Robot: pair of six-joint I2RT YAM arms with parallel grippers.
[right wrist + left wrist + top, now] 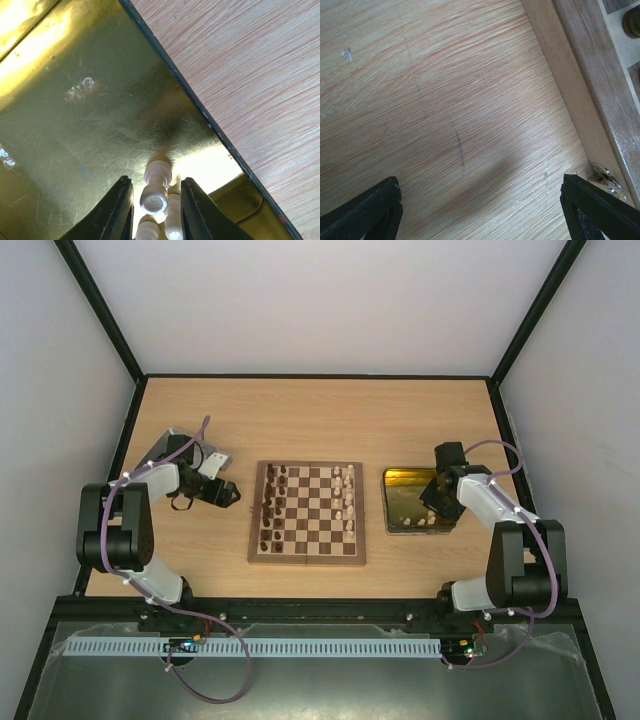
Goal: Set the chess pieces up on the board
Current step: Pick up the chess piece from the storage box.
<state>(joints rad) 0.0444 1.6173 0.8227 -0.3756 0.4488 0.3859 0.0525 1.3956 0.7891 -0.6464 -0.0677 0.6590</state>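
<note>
Far left: the left gripper [224, 492], low over the wooden table [180, 410], jaws spread wide, nothing between the black fingers [367, 212]. Just beside it and not touching: the left edge of the board [306, 559], with a small metal clasp [604, 176] on that edge close to the right-hand finger. Centre of the table: the board lying flat, dark brown chess pieces [271, 506] lined along its left side, cream chess pieces [347, 498] along its right. Right of the board, near but apart: a shiny gold tray [400, 482] with a few more cream pieces [426, 521] gathered in its near right corner. Over that corner: the right gripper [156, 197], pointed down, jaws narrowed but not closed, straddling one upright cream piece [154, 201], a sliver of gap at either side, no firm pinch visible.
</note>
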